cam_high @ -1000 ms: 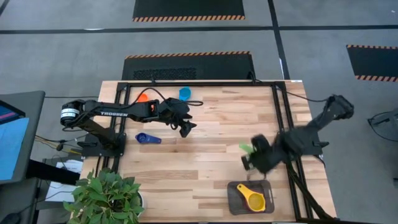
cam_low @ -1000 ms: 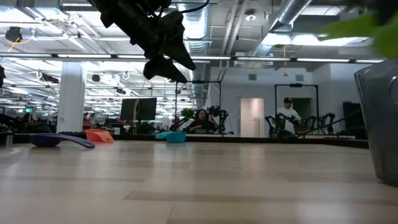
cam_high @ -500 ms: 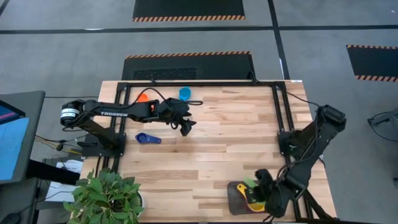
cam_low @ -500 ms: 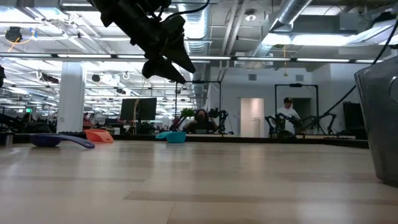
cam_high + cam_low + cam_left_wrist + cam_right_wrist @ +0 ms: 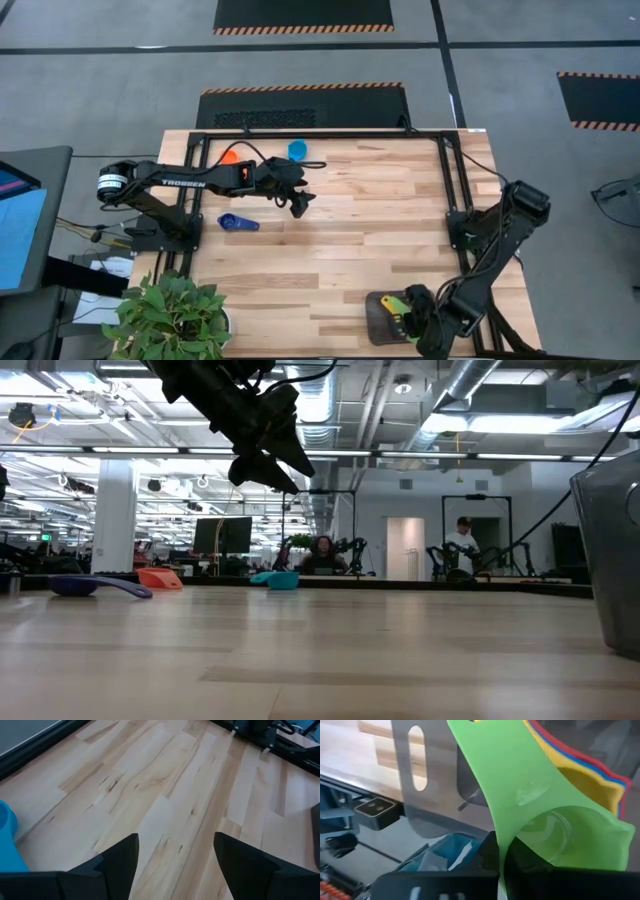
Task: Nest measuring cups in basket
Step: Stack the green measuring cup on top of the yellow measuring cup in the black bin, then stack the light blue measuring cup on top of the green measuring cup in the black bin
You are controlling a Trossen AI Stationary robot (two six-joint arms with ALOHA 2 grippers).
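My right gripper (image 5: pixel 412 318) hangs over the dark grey basket (image 5: pixel 375 325) at the table's near right, shut on a green measuring cup (image 5: pixel 560 835). Below the green cup is a nested stack in the basket: a yellow cup (image 5: pixel 592 785) with red and blue rims showing. A dark blue cup (image 5: pixel 237 222), an orange cup (image 5: pixel 230 155) and a light blue cup (image 5: pixel 297 150) lie on the table's far left part. My left gripper (image 5: pixel 298 205) hovers open above the table near the light blue cup (image 5: pixel 7 840). My right gripper pinches the green cup's wall (image 5: pixel 501 845) where the handle joins the bowl, one finger (image 5: pixel 487 855) outside and one inside the bowl. The fingers slant down from above. The handle (image 5: pixel 495 765) points away from the fingers. Whether the bowl touches the yellow cup, I cannot tell.
A potted plant (image 5: pixel 170 315) stands at the near left corner. Black frame rails (image 5: pixel 445 180) run along the table's sides and far edge. The basket's slotted wall (image 5: pixel 415 755) lies next to the table's near edge. Bare wood fills the middle.
My right gripper has carried the green cup from the table's middle right toward the near edge and down, to above the basket, rolling its wrist on the way. The left arm has kept still.
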